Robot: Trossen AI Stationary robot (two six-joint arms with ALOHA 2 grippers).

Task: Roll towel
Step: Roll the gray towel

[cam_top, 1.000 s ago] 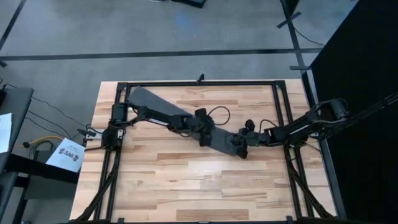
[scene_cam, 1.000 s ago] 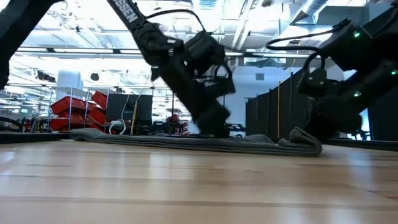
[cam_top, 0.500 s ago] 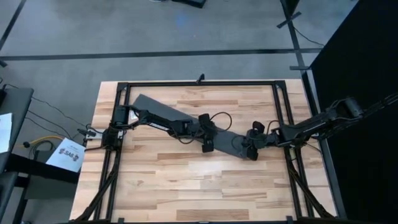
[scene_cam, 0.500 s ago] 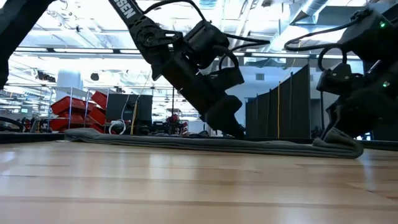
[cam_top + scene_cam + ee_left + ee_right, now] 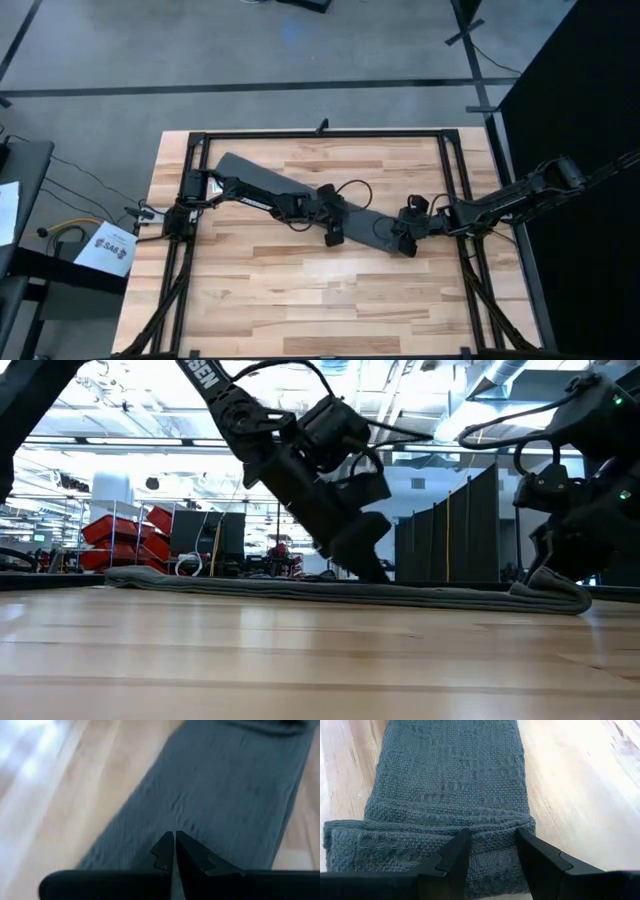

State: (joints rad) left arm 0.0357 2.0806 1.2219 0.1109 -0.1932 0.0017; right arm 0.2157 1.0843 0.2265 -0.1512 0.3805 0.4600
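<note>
A: Right end effector [image 5: 490, 850] status?
B: Fingers apart, straddling the folded end of the towel [image 5: 300, 195] on the table [image 5: 300, 290].
A: Left end effector [image 5: 174, 851]?
B: Fingers together, tips over the towel's midsection.

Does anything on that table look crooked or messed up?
The towel lies as a long strip slanting across the table rather than square to its edges. Its end by the right gripper is folded over. Nothing looks spilled or damaged.
</note>
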